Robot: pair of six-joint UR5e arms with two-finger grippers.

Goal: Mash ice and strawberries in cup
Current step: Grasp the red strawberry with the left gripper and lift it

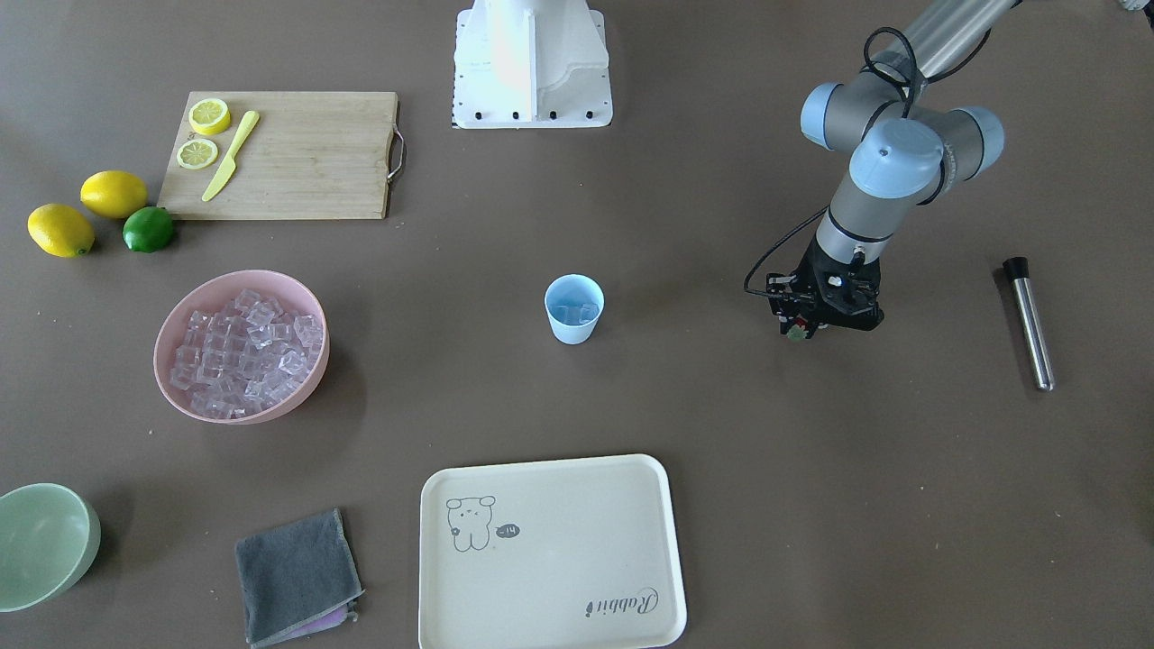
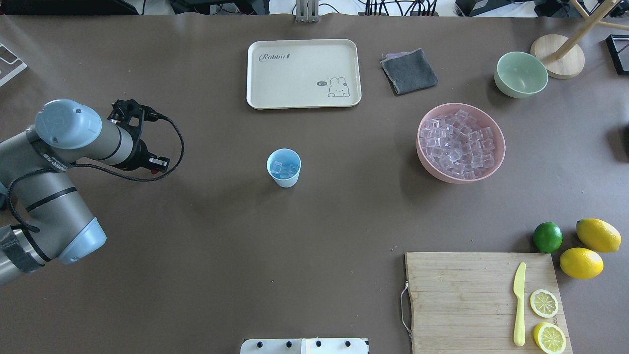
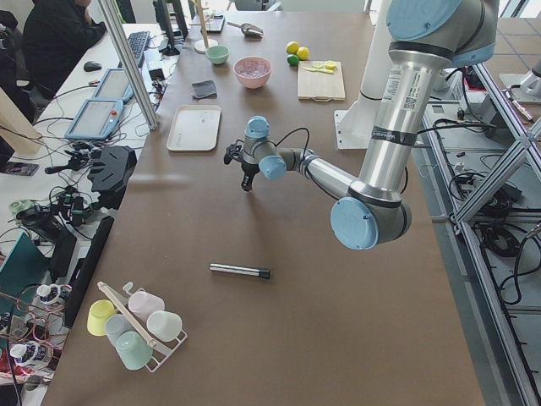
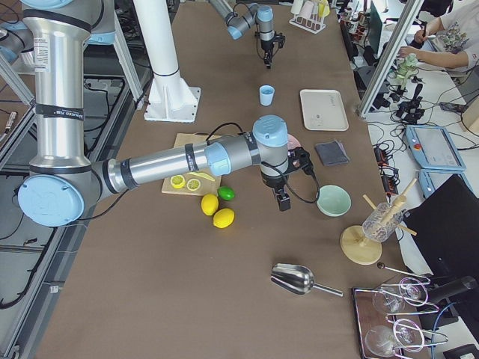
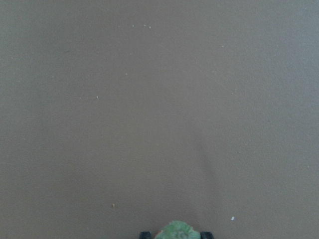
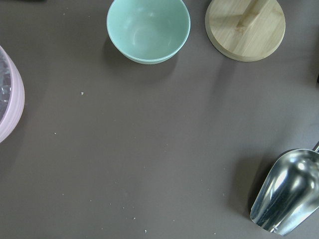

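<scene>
The light-blue cup (image 1: 572,333) stands mid-table with a few clear ice cubes (image 1: 575,313) inside; it also shows in the overhead view (image 2: 285,182). Many more ice cubes (image 2: 461,143) fill a pink bowl (image 2: 457,179). My left gripper (image 1: 799,330) points down low over the bare table, well off to the cup's side, shut on the tiny red strawberry (image 1: 797,333). Its green top (image 5: 174,232) shows between the fingertips in the left wrist view. My right gripper (image 4: 283,202) shows only in the exterior right view, near the green bowl; it is open.
A metal rod with a black end (image 1: 1030,323) lies beyond the left gripper. A cream tray (image 1: 550,550), grey cloth (image 1: 296,575), pale green bowl (image 1: 41,541), cutting board (image 1: 297,158) with lemon slices and a knife, lemons and a lime (image 1: 149,229) surround the middle. A metal scoop (image 6: 289,199) lies under the right wrist.
</scene>
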